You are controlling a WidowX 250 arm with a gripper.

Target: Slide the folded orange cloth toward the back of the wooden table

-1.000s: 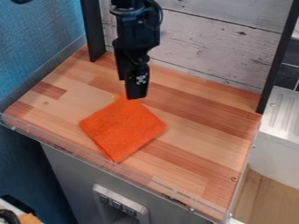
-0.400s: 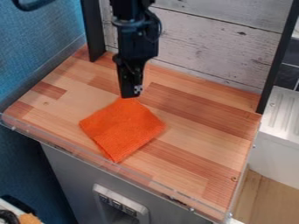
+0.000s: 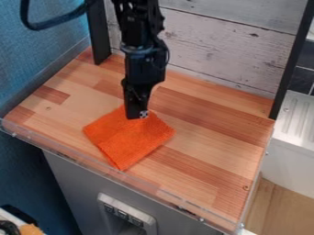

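Observation:
The black gripper [image 3: 136, 115] hangs from the top edge of the view, its tip over the upper corner of an orange cloth [image 3: 129, 140]. Whether the tip touches the fabric I cannot tell. The cloth lies flat and roughly diamond-shaped on the wooden tabletop [image 3: 208, 163], left of its centre, with a doubled edge along the lower left. A small part of its upper corner is hidden behind the gripper.
Black posts [image 3: 98, 32] stand at the back left and back right, with a whitewashed plank wall [image 3: 221, 46] behind. A clear raised strip [image 3: 110, 172] runs along the front edge. To the right is a white ridged unit [image 3: 297, 124].
The gripper first shifted slightly left, then came down and forward over the cloth's upper corner. The cloth's upper corner moved slightly, while the rest lies nearly as before.

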